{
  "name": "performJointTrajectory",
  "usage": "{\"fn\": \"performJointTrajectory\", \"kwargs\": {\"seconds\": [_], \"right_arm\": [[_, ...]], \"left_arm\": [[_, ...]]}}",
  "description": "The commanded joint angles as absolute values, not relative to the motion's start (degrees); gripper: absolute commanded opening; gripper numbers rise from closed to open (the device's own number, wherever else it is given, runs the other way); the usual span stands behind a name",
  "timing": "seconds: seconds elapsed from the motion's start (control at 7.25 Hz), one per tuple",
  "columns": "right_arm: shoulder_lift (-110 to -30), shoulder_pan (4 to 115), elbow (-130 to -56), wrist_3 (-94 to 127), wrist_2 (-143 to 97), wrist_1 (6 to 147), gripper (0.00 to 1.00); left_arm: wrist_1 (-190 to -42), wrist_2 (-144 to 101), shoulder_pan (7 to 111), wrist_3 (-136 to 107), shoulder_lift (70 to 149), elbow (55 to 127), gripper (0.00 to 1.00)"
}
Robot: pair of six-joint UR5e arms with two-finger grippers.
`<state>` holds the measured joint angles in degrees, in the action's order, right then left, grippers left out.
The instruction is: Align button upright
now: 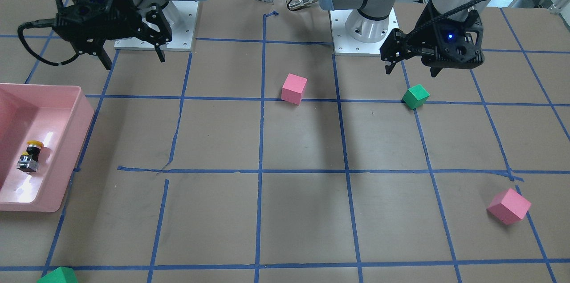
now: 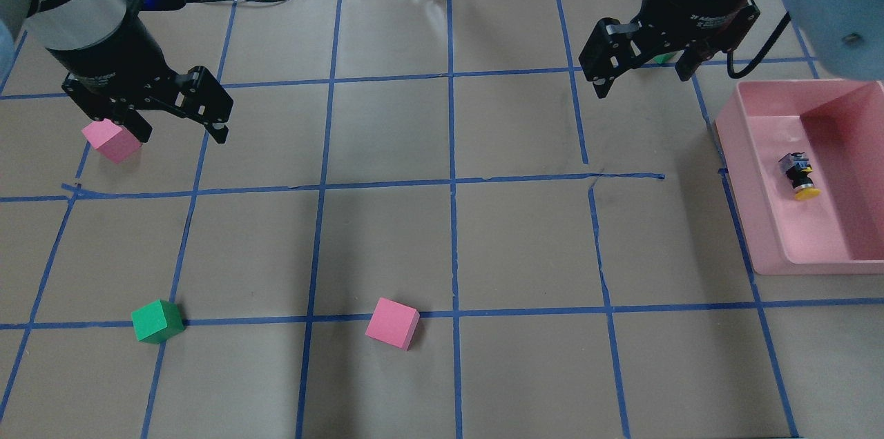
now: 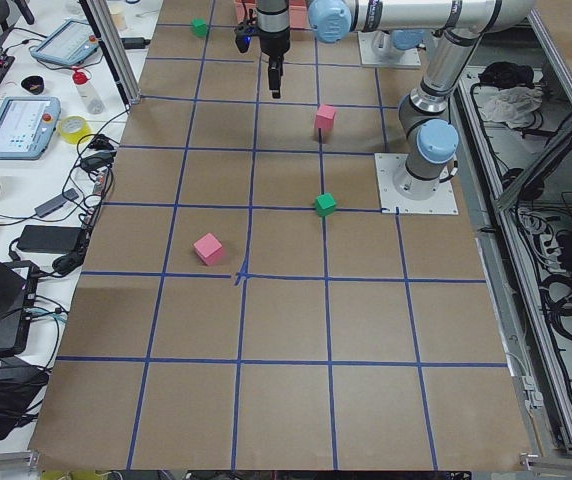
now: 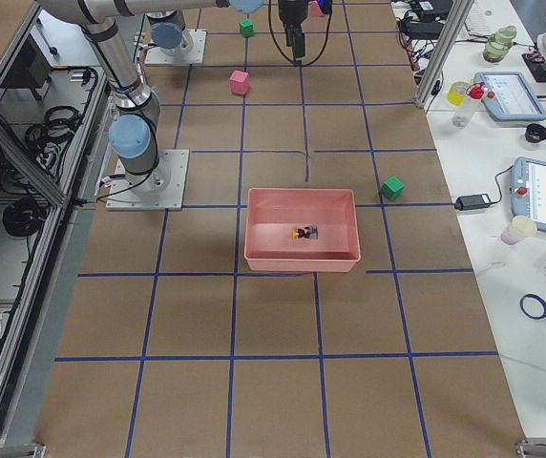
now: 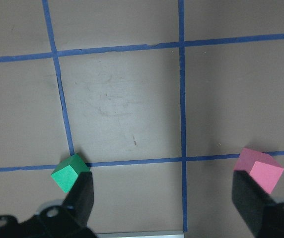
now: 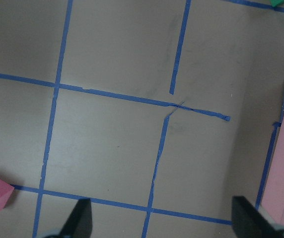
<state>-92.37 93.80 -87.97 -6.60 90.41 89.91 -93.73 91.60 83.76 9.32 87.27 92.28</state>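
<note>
The button (image 1: 30,156) has a yellow cap on a black and grey body and lies on its side inside the pink bin (image 1: 84,109). It also shows in the overhead view (image 2: 798,175) and the right side view (image 4: 304,232). My right gripper (image 2: 642,80) is open and empty, held above the table near the bin (image 2: 732,149). It also shows in the front view (image 1: 133,61). My left gripper (image 2: 183,132) is open and empty, held above the table beside a pink cube (image 2: 110,140), far from the button.
A green cube (image 2: 157,321) and a second pink cube (image 2: 392,323) sit on the near side of the table. Another green cube (image 1: 58,275) lies beyond the bin. Blue tape lines grid the brown table. Cables and tape rolls lie past the far edge.
</note>
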Motion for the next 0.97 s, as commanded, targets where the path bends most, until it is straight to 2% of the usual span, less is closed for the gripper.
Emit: {"fn": "performJointTrajectory", "kwargs": {"seconds": [0.0, 0.55, 0.83], "right_arm": [[-91.6, 94.0, -88.4, -5.9, 90.9, 89.9, 1.0], [-91.3, 93.3, -88.4, -6.8, 90.7, 90.1, 1.0], [-90.0, 87.8, -88.5, -10.9, 90.7, 90.4, 1.0]], "left_arm": [[-93.7, 91.5, 83.8, 9.3, 87.3, 92.2, 1.0], [-94.0, 91.6, 83.8, 9.3, 87.2, 92.3, 1.0], [-93.8, 91.6, 83.8, 9.3, 87.2, 92.2, 1.0]]}}
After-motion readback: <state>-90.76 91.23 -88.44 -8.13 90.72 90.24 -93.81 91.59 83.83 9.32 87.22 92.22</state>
